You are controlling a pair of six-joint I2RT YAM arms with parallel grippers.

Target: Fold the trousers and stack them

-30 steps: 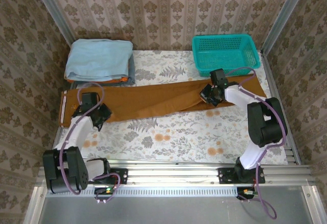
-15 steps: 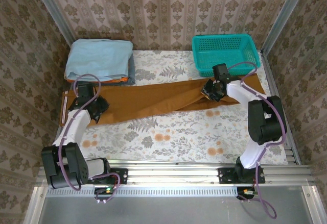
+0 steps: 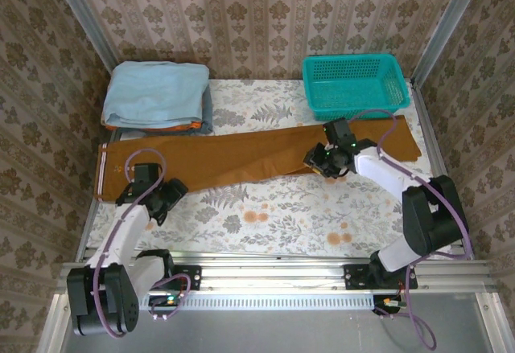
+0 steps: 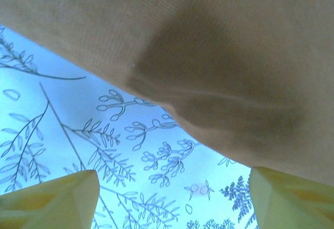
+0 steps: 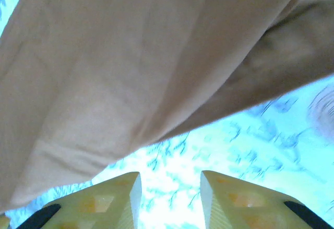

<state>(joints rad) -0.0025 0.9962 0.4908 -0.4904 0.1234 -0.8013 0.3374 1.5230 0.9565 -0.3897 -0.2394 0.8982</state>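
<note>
The rust-brown trousers (image 3: 241, 156) lie flat and stretched out across the table, their pale striped waistband at the far left. My left gripper (image 3: 166, 193) hangs over the floral cloth just off their near edge, open. In the left wrist view the gripper (image 4: 175, 200) has nothing between its fingers and the trousers' hem (image 4: 235, 57) lies just beyond. My right gripper (image 3: 316, 162) sits at the near edge of the right leg, open. In the right wrist view the gripper (image 5: 170, 200) frames bare tablecloth, with the trousers (image 5: 130, 57) ahead.
A teal basket (image 3: 354, 84) stands at the back right. A folded light blue garment (image 3: 157, 96) lies at the back left on a thin orange cloth (image 3: 157, 127). The floral tablecloth (image 3: 273, 216) spreads before the trousers. Patterned walls close in on three sides.
Both grippers opened and let go of the trousers. The left one drew back toward the near edge; the right one moved left and nearer. The trousers stayed flat.
</note>
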